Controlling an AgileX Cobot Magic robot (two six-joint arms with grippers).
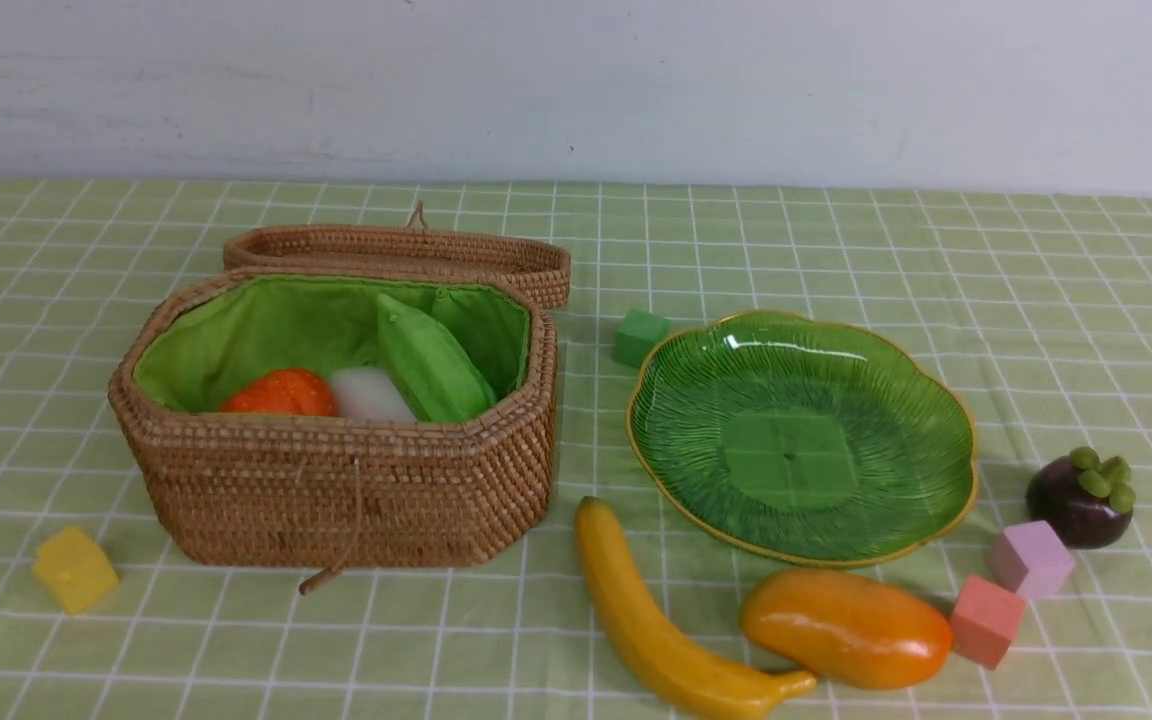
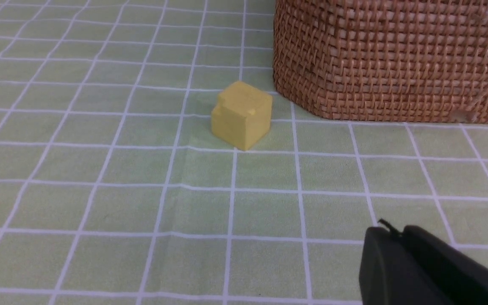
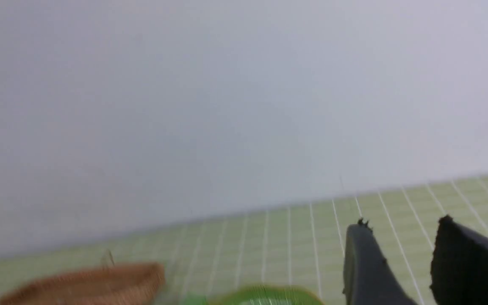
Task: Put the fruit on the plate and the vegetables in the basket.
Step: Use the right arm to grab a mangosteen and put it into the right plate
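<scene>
The woven basket (image 1: 336,490) stands open at the left, its lid (image 1: 396,250) lying behind it. Inside lie an orange pumpkin (image 1: 281,393), a white radish (image 1: 368,395) and a green gourd (image 1: 431,360). The green plate (image 1: 836,380) sits empty at the right. In front of it lie the banana (image 1: 656,620) and the orange mango (image 1: 846,628); the purple mangosteen (image 1: 1081,500) sits to its right. Neither arm shows in the front view. My left gripper (image 2: 392,231) is shut and empty, low over the cloth near the basket (image 2: 392,59). My right gripper (image 3: 403,222) is open and empty, facing the wall.
A yellow cube (image 1: 74,568) lies left of the basket, also seen as the yellow cube (image 2: 242,115) ahead of my left gripper. A green cube (image 1: 639,337) sits behind the plate. A lilac cube (image 1: 1031,558) and a salmon cube (image 1: 986,620) lie between mango and mangosteen.
</scene>
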